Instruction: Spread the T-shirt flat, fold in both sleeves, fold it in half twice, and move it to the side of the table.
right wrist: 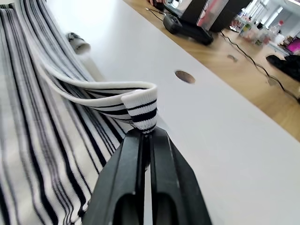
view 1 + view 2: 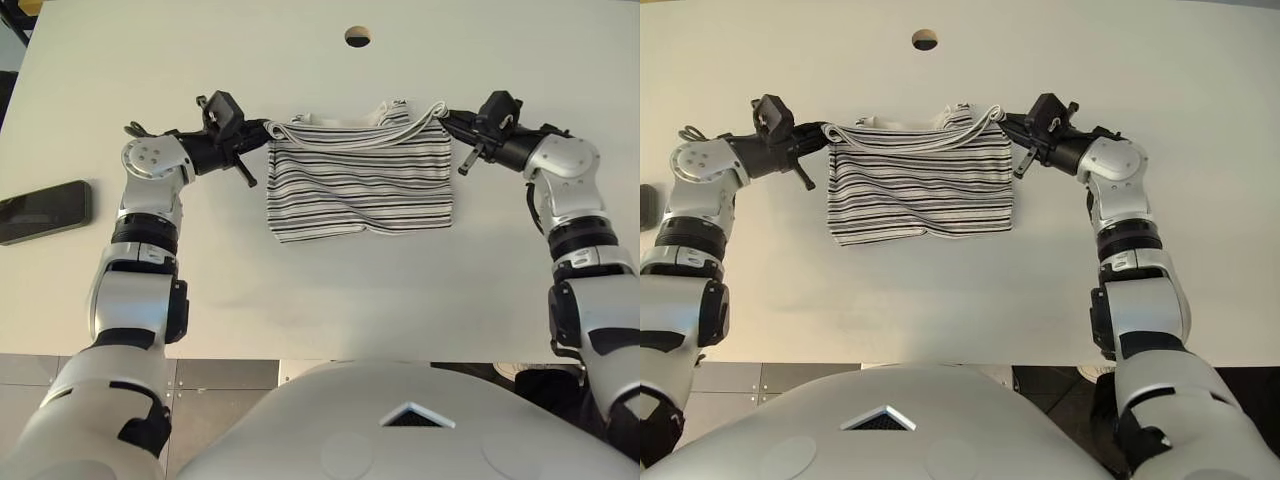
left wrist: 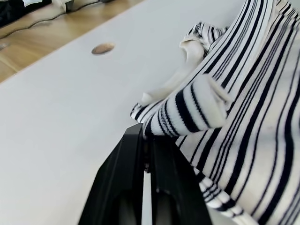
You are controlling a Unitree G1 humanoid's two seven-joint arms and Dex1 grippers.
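A black-and-white striped T-shirt (image 2: 360, 185) lies folded into a squarish bundle on the white table (image 2: 300, 290), its near edge resting on the surface. My left gripper (image 2: 262, 130) is shut on the shirt's far left corner, and the left wrist view shows striped cloth (image 3: 197, 105) pinched between the black fingers (image 3: 133, 159). My right gripper (image 2: 447, 119) is shut on the far right corner; a white-edged fold (image 1: 140, 105) sticks out from its fingers (image 1: 161, 164). The far edge is stretched between the two grippers and held slightly off the table.
A dark phone (image 2: 42, 211) lies on the table at the left edge, beside my left arm. A round cable hole (image 2: 357, 36) sits in the tabletop beyond the shirt. A wooden surface, cables and dark equipment (image 1: 187, 21) lie past the table's far edge.
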